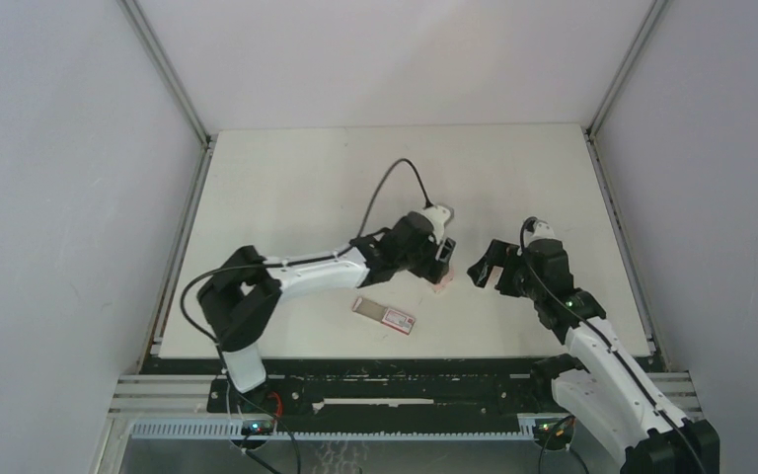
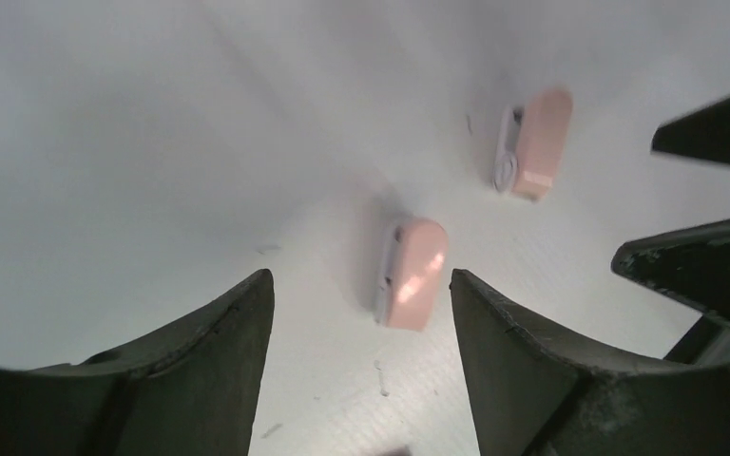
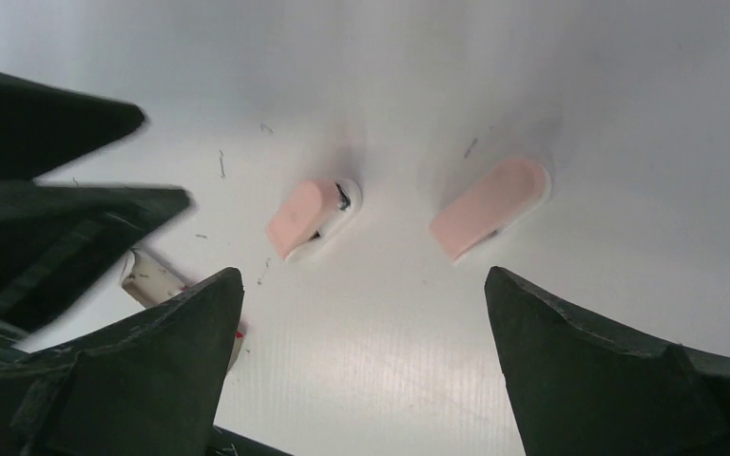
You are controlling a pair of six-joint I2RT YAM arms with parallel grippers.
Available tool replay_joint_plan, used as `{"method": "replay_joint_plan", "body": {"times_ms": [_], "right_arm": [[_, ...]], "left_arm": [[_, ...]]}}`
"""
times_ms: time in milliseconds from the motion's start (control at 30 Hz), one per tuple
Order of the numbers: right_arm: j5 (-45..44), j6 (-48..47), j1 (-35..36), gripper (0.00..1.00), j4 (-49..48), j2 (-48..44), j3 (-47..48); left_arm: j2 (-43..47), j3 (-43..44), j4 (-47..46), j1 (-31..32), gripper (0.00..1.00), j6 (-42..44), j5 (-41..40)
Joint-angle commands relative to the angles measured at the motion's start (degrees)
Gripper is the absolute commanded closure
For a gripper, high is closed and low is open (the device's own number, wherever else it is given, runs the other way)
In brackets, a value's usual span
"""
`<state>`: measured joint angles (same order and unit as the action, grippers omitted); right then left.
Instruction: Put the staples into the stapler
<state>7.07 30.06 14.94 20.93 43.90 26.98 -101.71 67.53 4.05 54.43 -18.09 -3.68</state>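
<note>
Staples pack (image 3: 155,277) shows whole on the table, clear of the right jaws.

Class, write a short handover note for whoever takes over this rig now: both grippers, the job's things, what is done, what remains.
Left gripper: open, empty, above one pink block.
Right gripper: open, empty.
Staple box: flat on the table, nearer the bases, apart from both grippers.
Second pink block lies beside the first.
Done: nothing loaded that shows.
Left: pick up the box, load the staples.
</note>
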Motion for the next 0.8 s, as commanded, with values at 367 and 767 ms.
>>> {"method": "replay_joint_plan", "body": {"times_ms": [367,767], "right_arm": [[-0.07,-10.11,-19.28,0.02,-21.88,4.52,2.26],[-11.74,-15.95,-19.38,0.02,-47.78,1.51,-17.59]], "left_arm": [[40.18,-28.41,-10.93,-44.99,0.2,-6.86,-0.33],[62.75,-59.18,-30.99,-56.49,0.0,3.17,-29.92]]}}
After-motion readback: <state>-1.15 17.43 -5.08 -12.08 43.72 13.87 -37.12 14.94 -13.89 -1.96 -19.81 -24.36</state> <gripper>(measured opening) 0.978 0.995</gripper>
